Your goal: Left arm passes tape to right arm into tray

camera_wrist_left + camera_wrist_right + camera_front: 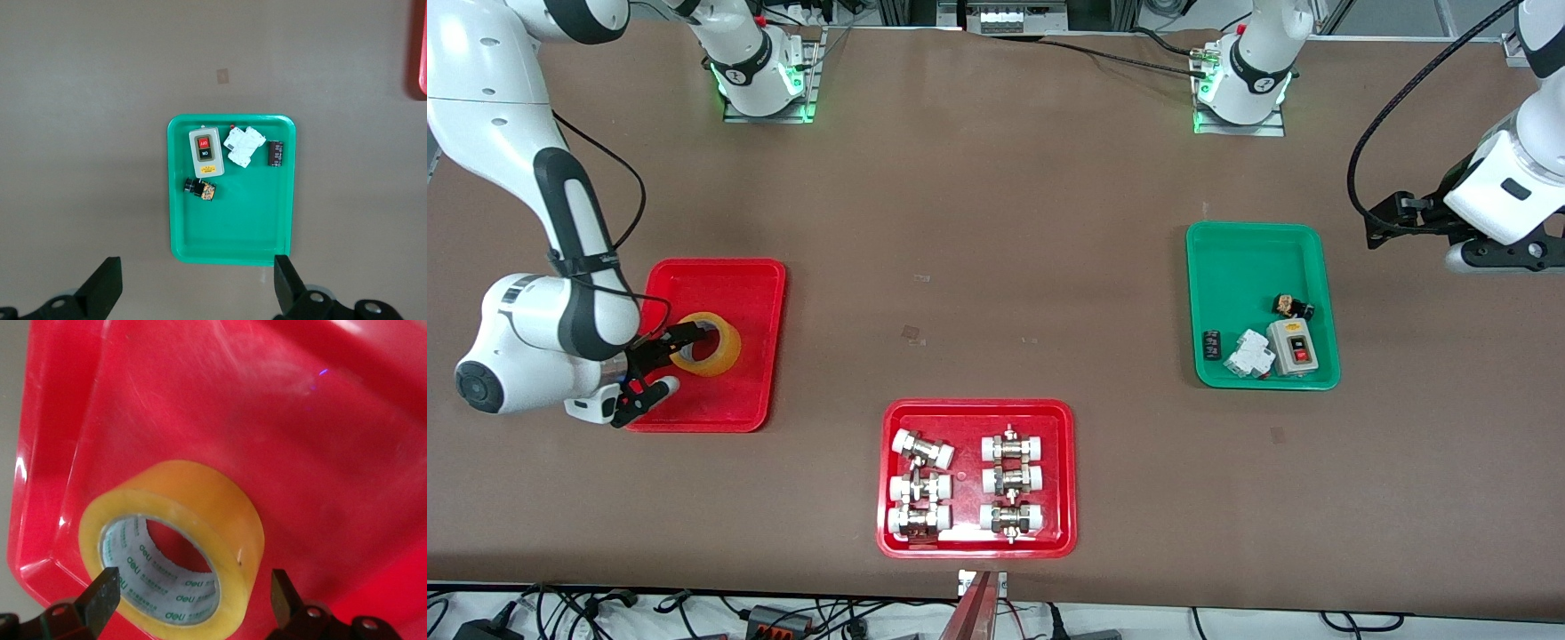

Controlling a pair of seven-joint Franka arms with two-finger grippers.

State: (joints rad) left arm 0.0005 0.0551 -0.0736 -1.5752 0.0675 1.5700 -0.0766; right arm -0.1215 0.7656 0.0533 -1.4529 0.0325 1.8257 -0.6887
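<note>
The tape (706,344) lies in the plain red tray (729,284) at the right arm's end of the tabletop (996,267), its hollow core facing up and toward the right gripper (665,357). That gripper sits low over the tray with its fingers spread wide on either side of the roll; in the right wrist view the fingertips (103,593) stand apart from the tape (175,547), so it is not clamped. The left gripper (197,283) waits, wide open and holding nothing, above the tabletop near the green tray (1258,258), which carries a grey switch box (1292,347) and a few small parts. A second red tray (978,542) with white-capped metal fittings (965,484) lies nearest the front camera.
</note>
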